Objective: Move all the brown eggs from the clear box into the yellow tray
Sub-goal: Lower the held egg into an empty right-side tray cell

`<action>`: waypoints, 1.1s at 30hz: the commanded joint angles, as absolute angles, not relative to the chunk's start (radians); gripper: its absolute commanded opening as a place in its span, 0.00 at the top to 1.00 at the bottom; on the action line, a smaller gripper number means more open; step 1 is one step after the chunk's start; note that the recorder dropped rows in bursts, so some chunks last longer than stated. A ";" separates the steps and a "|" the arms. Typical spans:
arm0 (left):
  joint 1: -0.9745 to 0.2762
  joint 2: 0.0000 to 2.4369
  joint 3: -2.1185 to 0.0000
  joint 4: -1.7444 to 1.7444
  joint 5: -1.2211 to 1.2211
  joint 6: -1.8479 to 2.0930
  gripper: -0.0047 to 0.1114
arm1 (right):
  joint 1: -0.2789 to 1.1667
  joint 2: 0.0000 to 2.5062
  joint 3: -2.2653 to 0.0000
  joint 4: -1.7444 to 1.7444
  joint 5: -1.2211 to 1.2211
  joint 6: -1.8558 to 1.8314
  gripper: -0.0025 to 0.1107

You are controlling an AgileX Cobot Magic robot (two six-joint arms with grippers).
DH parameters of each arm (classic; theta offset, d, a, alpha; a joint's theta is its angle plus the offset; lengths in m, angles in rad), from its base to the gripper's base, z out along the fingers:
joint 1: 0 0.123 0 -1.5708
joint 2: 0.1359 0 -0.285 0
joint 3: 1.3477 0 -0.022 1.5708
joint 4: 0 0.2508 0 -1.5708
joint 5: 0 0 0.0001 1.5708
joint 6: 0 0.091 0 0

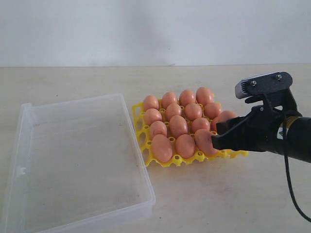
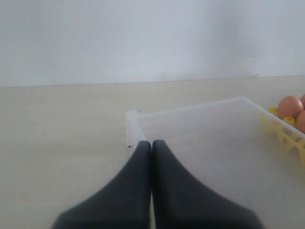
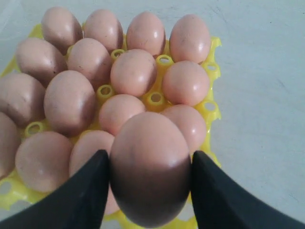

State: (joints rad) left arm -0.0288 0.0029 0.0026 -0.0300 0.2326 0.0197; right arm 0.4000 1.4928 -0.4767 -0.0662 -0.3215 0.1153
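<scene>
The clear box [image 1: 77, 160] lies on the left of the table with no eggs in it. To its right, the yellow tray [image 1: 171, 163] holds several brown eggs [image 1: 178, 125] in rows. My right gripper [image 1: 217, 133] hangs over the tray's near right corner, shut on one brown egg [image 1: 224, 118]. In the right wrist view that egg [image 3: 150, 167] fills the gap between the black fingers of the right gripper [image 3: 149, 153], above the tray [image 3: 213, 71]. My left gripper [image 2: 152, 143] is shut on nothing, up in the air short of the clear box [image 2: 200, 129]. The exterior view does not show it.
The pale table runs back to a white wall. In the left wrist view, a bit of the yellow tray [image 2: 281, 136] and an egg [image 2: 289, 106] show past the box's far side. Bare tabletop lies in front of and to the right of the tray.
</scene>
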 commanded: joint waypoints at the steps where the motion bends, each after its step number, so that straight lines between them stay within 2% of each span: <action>1: -0.033 0.000 0.000 -0.035 0.231 0.020 1.00 | 0.394 1.511 -0.480 -0.051 -0.363 0.088 0.98; 13: -0.033 0.000 0.000 -0.035 0.231 0.020 1.00 | 0.394 1.535 -0.480 0.069 -0.394 0.076 0.98; 33: -0.033 0.000 0.000 -0.035 0.231 0.020 1.00 | 0.416 1.613 -0.478 0.000 -0.667 0.019 0.98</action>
